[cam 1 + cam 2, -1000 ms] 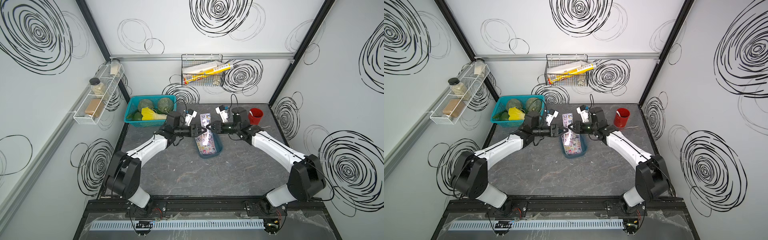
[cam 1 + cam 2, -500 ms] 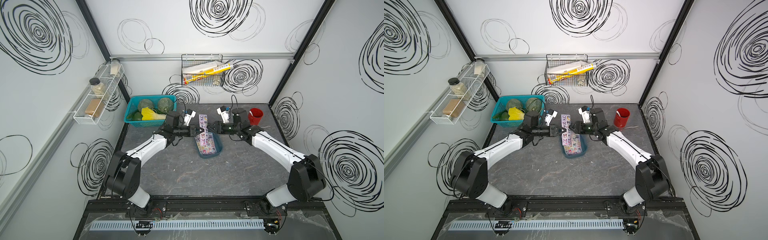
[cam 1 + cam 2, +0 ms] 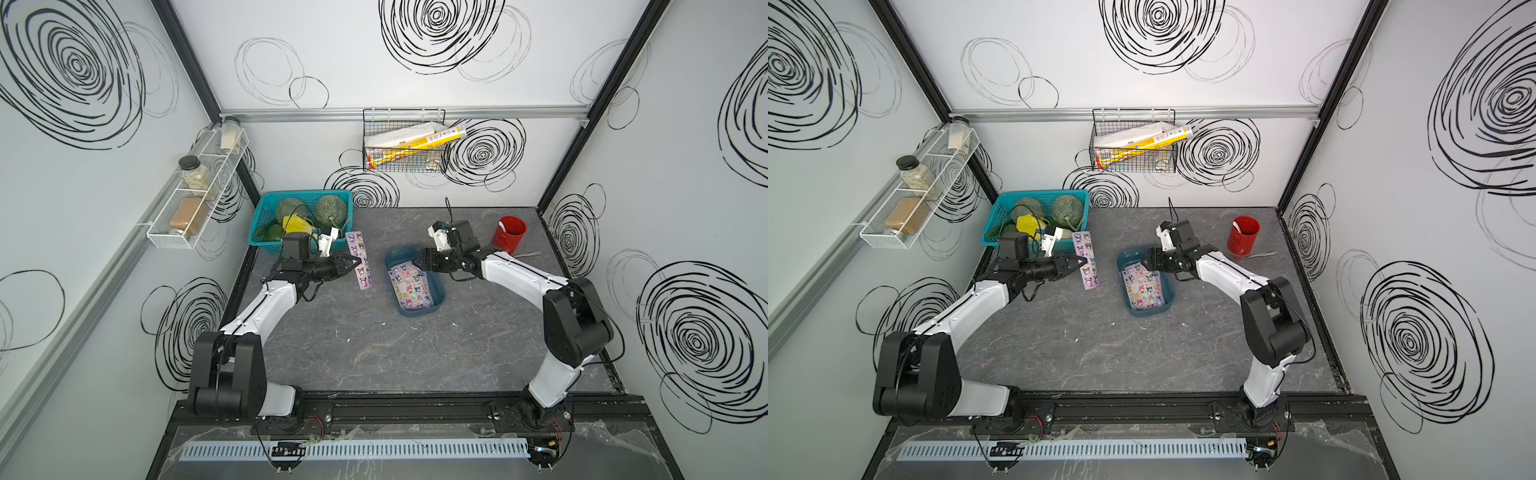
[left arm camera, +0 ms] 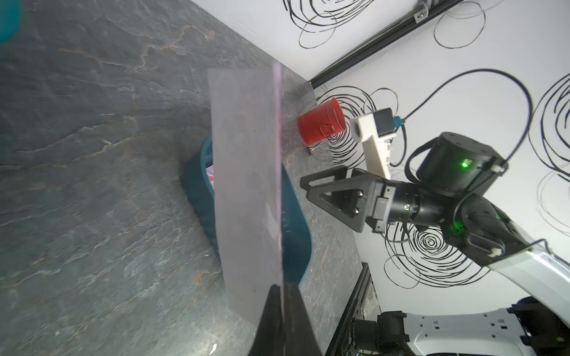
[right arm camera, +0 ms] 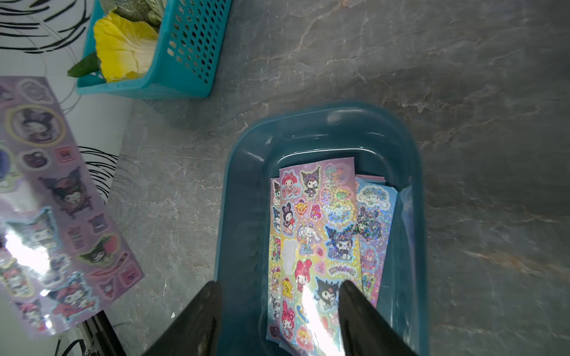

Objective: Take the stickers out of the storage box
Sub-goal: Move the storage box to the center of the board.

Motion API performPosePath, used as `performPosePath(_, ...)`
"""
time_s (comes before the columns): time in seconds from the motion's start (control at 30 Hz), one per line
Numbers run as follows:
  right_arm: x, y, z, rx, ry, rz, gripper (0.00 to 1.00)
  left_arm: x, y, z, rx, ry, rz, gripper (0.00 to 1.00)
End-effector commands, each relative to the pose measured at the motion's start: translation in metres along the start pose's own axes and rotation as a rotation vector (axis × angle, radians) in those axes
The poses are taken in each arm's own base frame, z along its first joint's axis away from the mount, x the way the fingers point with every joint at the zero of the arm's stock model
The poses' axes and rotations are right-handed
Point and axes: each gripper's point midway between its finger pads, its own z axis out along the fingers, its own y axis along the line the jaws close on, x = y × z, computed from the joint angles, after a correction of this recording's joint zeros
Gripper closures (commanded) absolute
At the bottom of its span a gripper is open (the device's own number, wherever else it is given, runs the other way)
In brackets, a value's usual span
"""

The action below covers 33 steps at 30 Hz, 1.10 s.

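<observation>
On the left wall a white wire rack (image 3: 195,199) carries jars. Below it, at the bench's (image 3: 374,353) back left corner, a bright-blue lattice basket (image 3: 266,245) holds two green melons (image 3: 328,209) and a yellow leafy vegetable (image 5: 123,46).

Just right of the basket, the left gripper (image 3: 358,262) (image 3: 1086,261) has its jaws clenched on the long edge of one lilac sticker sheet (image 3: 363,274) (image 3: 1090,276). The sheet is held in the air between basket and storage box, outside the box. In the left wrist view its blank back (image 4: 246,185) shows.

The dark teal storage box (image 3: 420,312) (image 5: 243,200) sits mid-bench, and the other stickers (image 3: 411,286) (image 5: 320,234) lie stacked flat inside it, overlapping.

The right gripper (image 3: 417,262) (image 5: 279,283) hangs over the box's far end with its jaws spread, grasping nothing.

Further right, a red cup (image 3: 508,236) stands near the right wall.
</observation>
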Motion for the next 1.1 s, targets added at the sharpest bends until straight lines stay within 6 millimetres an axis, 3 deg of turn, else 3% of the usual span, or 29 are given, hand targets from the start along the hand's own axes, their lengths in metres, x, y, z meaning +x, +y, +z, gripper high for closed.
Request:
performPosePath(0.0,-0.009,-0.011,0.017,0.048,0.007,0.004,0.36,0.013,0.001,-0.009,0.008,0.038,0.014,1.00)
performPosePath(0.2,-0.015,-0.033,0.035,0.153,-0.003,0.025,0.36,0.019,0.010,-0.013,-0.011,0.036,0.002,1.00)
performPosePath(0.3,-0.003,-0.049,0.044,0.227,0.052,0.033,0.35,0.022,0.015,-0.012,-0.018,0.043,-0.001,1.00)
performPosePath(0.43,0.011,-0.073,0.039,0.330,0.046,0.045,0.35,0.027,0.025,-0.013,-0.047,0.038,-0.018,1.00)
performPosePath(0.8,0.027,-0.130,-0.004,0.555,0.040,0.046,0.33,0.037,0.038,-0.012,-0.080,0.044,-0.030,1.00)
performPosePath(1.07,0.036,-0.187,-0.062,0.656,-0.002,0.117,0.33,0.036,0.040,-0.014,-0.087,0.041,-0.029,1.00)
